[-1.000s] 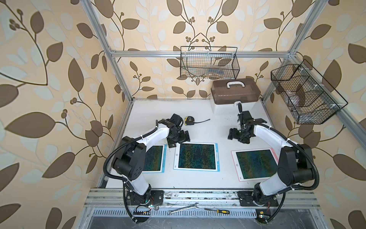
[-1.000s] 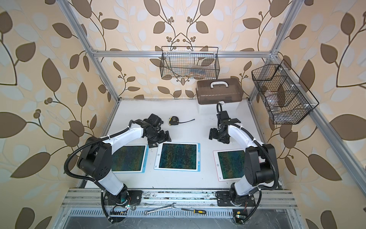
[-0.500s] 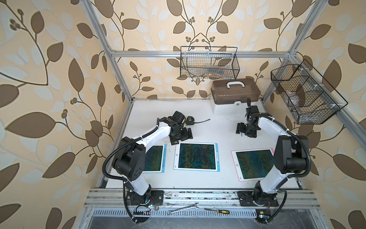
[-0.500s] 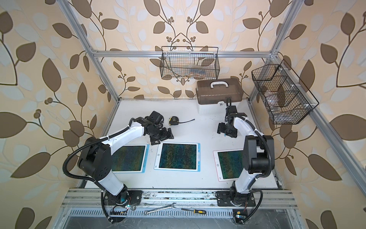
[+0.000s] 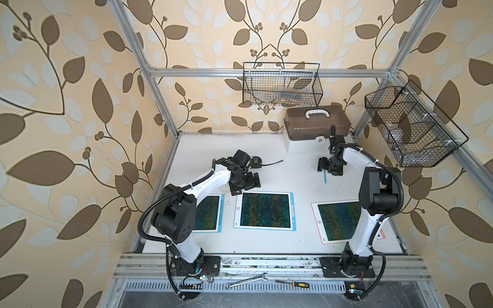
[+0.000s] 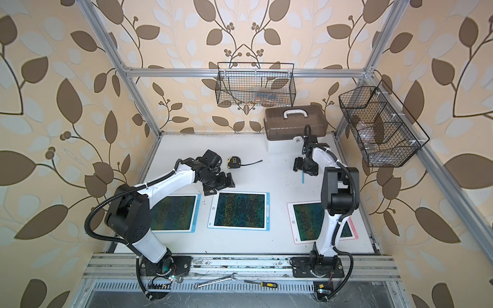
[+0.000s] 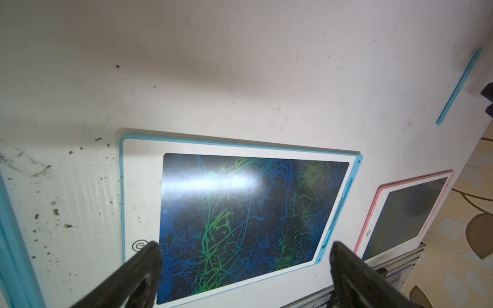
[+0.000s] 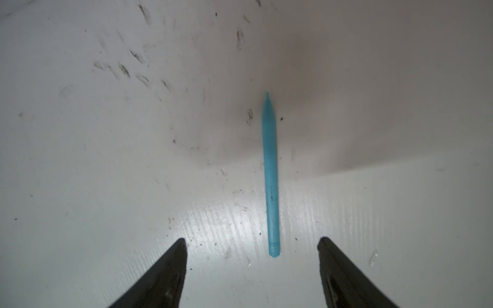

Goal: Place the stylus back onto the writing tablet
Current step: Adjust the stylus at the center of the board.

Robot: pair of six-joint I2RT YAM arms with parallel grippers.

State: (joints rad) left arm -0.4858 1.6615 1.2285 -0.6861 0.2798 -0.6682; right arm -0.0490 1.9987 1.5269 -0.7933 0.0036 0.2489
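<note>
Blue plastic and pencil-thin, the stylus (image 8: pixel 270 173) lies flat on the scuffed white table (image 5: pixel 269 152), apart from every tablet. In both top views it sits at about 2 o'clock from the middle tablet (image 5: pixel 264 210) and at 12 o'clock from the pink-framed tablet (image 5: pixel 336 220), with its length running along the 12-to-6 line. The right gripper (image 8: pixel 252 241) hangs directly over it with the jaws spread wide. Its wrist view shows the blunt end of the stylus lying just inside the gap between the two dark fingertips (image 8: pixel 176 256), nearer one than the other, with bare table on either side and no contact. The left gripper (image 7: pixel 245 246) is likewise spread and holds nothing. It hovers near the 11 o'clock corner of the middle tablet, whose dark screen is covered in green and blue scribbles. A third tablet (image 5: pixel 210 213), blue-framed, lies at 9 o'clock from the middle one, partly hidden under the left arm. A tape measure (image 5: pixel 255 162) rests just past the left gripper toward 12 o'clock. A brown-lidded box (image 5: pixel 316 125) with a white handle stands at the back of the table, at 12 o'clock from the right gripper.
</note>
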